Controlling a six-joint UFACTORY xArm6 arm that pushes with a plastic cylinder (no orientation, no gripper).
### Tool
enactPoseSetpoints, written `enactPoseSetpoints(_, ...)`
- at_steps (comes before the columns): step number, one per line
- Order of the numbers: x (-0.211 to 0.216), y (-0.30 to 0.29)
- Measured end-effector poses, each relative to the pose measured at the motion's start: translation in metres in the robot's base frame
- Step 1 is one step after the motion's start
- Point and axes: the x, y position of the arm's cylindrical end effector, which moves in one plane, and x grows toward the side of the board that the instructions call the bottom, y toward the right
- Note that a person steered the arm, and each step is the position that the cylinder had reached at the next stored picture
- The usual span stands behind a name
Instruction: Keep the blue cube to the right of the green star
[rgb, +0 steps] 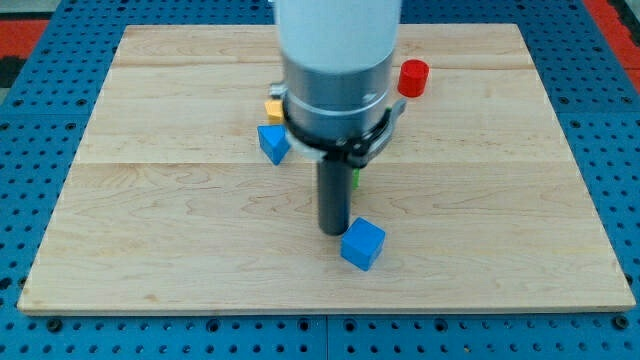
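Now my tip (333, 229) touches the blue cube's (362, 244) upper-left side on the bench (150, 230); the green star (355, 178) is mostly hidden behind my rod.

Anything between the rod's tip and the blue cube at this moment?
Nothing: in the camera view my tip sits right against the blue cube, at its upper left, with no other block between them.
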Motion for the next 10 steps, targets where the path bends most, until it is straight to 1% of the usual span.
enactPoseSetpoints(1, 0.016, -0.011)
enactPoseSetpoints(2, 0.075, -0.049)
enactPoseSetpoints(3, 0.08, -0.025)
enactPoseSetpoints(5, 0.001, 0.04)
enactPoseSetpoints(6, -0.006, 0.076)
enactPoseSetpoints(7, -0.006, 0.102)
enactPoseSetpoints(8, 0.012, 0.095)
enactPoseSetpoints(9, 0.029, 0.066)
enactPoseSetpoints(10, 0.029, 0.066)
